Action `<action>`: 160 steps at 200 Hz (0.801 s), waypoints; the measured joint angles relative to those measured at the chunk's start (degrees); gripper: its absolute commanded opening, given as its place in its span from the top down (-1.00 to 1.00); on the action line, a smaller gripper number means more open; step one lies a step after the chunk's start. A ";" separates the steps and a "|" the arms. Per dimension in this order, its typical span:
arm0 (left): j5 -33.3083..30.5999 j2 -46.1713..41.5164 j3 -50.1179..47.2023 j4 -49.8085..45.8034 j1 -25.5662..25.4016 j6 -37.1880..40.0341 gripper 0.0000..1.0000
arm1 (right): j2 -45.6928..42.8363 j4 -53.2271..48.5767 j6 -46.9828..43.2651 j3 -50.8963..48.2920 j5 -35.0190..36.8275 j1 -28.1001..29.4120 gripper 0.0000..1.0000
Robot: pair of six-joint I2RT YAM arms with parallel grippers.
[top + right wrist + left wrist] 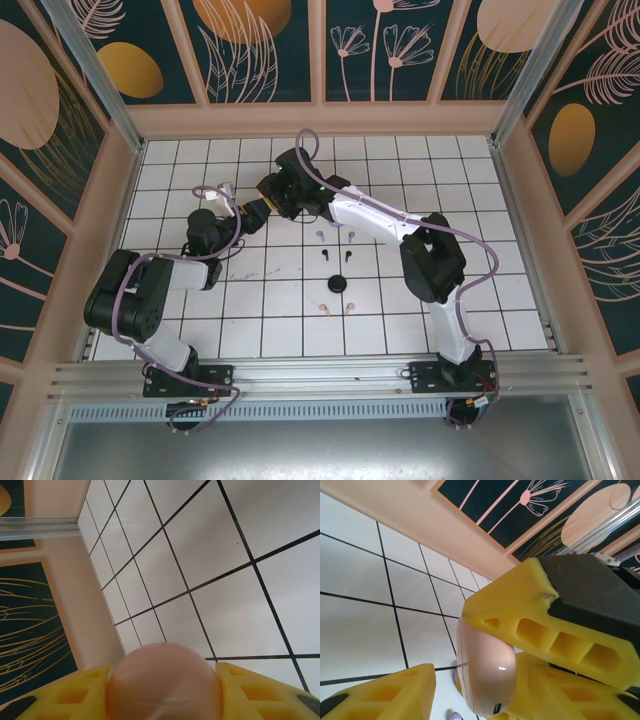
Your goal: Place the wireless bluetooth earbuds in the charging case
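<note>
Your right gripper (165, 682) is clenched on the charging case (162, 680). In the right wrist view its 2 yellow fingers (70, 695) press against either side of the rounded pale pink shell, with no gap on either side.

Your left gripper (475, 685) has its jaws partly apart around the same case. In the left wrist view the left-hand finger (390, 692) stands just off the shell, with a sliver of white tile showing between them. The right-hand finger lies close against the case, but you cannot tell whether it touches. 1 finger of the right gripper crosses above the case in that view and rests on its top.

From the top camera, the 2 grippers meet nose to nose over the tiled floor (480, 200), left of centre and towards the far wall, with the case raised between them.

The earbuds lie loose on the tiles, right of the grippers and nearer to you, in 3 rows of 2:
- The lilac earbuds (320, 237) are farthest.
- The black earbuds (325, 255) are just near of the lilac pair.
- The pink earbuds (323, 307) are nearest.

A black disc (337, 285) sits between the black and pink rows. All 6 earbuds are well apart from the case, and neither gripper touches any of them.
</note>
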 measured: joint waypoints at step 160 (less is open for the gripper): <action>-2.49 0.33 -1.64 3.32 -0.37 -1.51 0.12 | -0.09 0.92 0.66 0.00 1.81 1.46 0.38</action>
